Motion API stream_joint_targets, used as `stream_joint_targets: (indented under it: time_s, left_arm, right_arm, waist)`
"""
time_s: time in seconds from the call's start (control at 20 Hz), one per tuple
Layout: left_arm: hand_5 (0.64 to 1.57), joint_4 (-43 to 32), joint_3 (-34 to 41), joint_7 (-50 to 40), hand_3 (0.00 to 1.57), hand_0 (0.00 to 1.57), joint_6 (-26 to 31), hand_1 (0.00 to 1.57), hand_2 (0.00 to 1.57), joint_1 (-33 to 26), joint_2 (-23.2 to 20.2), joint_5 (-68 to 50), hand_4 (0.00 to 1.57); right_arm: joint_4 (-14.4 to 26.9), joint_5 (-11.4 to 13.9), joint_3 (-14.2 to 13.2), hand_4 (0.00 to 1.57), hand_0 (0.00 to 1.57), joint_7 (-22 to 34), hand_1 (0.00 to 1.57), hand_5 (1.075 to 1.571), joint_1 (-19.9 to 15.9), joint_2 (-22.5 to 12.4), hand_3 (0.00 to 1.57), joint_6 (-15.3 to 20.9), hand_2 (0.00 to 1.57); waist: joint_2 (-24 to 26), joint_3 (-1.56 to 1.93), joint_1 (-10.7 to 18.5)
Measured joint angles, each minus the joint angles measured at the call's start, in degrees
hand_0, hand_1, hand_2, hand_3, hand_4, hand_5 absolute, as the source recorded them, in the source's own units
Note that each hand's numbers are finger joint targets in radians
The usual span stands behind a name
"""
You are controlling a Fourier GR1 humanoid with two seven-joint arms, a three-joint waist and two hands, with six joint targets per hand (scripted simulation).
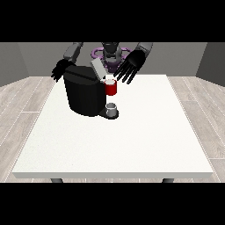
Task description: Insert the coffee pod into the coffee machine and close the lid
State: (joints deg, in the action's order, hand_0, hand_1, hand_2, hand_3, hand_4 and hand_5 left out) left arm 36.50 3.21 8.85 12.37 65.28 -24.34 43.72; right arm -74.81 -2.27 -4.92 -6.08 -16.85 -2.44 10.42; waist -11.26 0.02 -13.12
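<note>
Grey walls and a wood-plank floor surround a white table. On its far left part stands a black coffee machine, its grey lid tilted up and open. At the machine's front sits a red holder with a white pod at its top, above a small grey cup on the base. At the view's right, a hand hovers just above the pod, fingers spread wide and holding nothing. At the view's left, a second hand hangs behind the machine with relaxed fingers.
</note>
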Motion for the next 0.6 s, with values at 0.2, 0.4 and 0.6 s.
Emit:
stream_joint_targets:
  time_s: [0.2,0.4,0.6]
  left_arm:
    - [1.571,0.8,0.9,-0.6,0.0,0.0,0.2,0.0,0.0,-2.7,2.2,-1.4,0.0]
    - [1.571,1.6,5.0,-0.7,0.0,0.0,0.3,0.0,0.0,-5.0,5.2,-6.5,0.08]
    - [1.571,1.8,11.0,1.2,0.0,0.0,0.6,0.0,0.0,-9.3,9.0,-14.2,0.0]
  right_arm:
    - [0.9,-1.1,-1.1,0.43,0.0,0.1,0.0,1.571,2.3,-0.7,0.0,-0.9,0.0]
    - [2.3,-1.9,-2.6,0.43,0.0,0.2,0.0,1.571,4.0,-1.5,0.0,-1.0,0.0]
    - [2.3,-2.1,-3.2,0.4,0.0,0.2,0.0,1.571,6.6,-1.1,0.0,-0.1,0.0]
  waist:
    - [3.3,-0.01,1.4]
    - [6.7,-0.02,4.4]
    - [11.0,-0.07,7.1]
